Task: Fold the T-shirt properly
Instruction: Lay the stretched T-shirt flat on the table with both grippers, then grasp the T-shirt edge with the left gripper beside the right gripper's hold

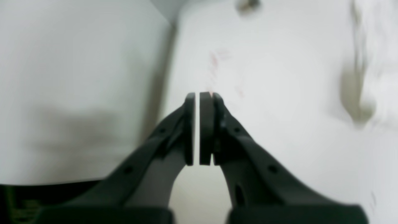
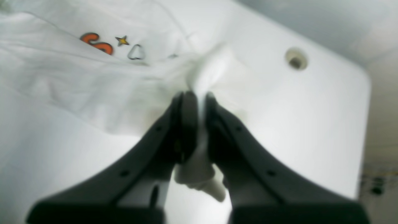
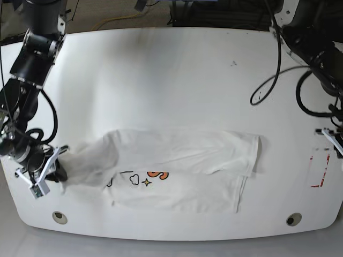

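In my left wrist view, my left jaws (image 1: 197, 129) stand pressed together with only a hairline of light between the pads and nothing caught in them; below them lies the bare white table (image 1: 264, 77) with faint red marks (image 1: 214, 63) just above the tips, and a blurred fold of the T-shirt (image 1: 377, 62) runs down the right edge of the frame. In my right wrist view, my right jaws (image 2: 199, 124) are pinching a bunched wad of the white T-shirt (image 2: 77, 81), cloth squeezed between the pads and spilling out beneath them; the shirt spreads to the upper left, showing an orange letter (image 2: 96, 43), a small star (image 2: 122, 40) and a cloud outline (image 2: 136, 53), and a round hole (image 2: 296, 59) sits in the table at upper right. In the base view, the T-shirt (image 3: 182, 168) lies crumpled across the lower middle of the table (image 3: 177, 80), its left end lifted into my right jaws (image 3: 56, 174) at the lower left, while my left jaws (image 3: 335, 140) sit at the far right edge, well apart from the cloth.
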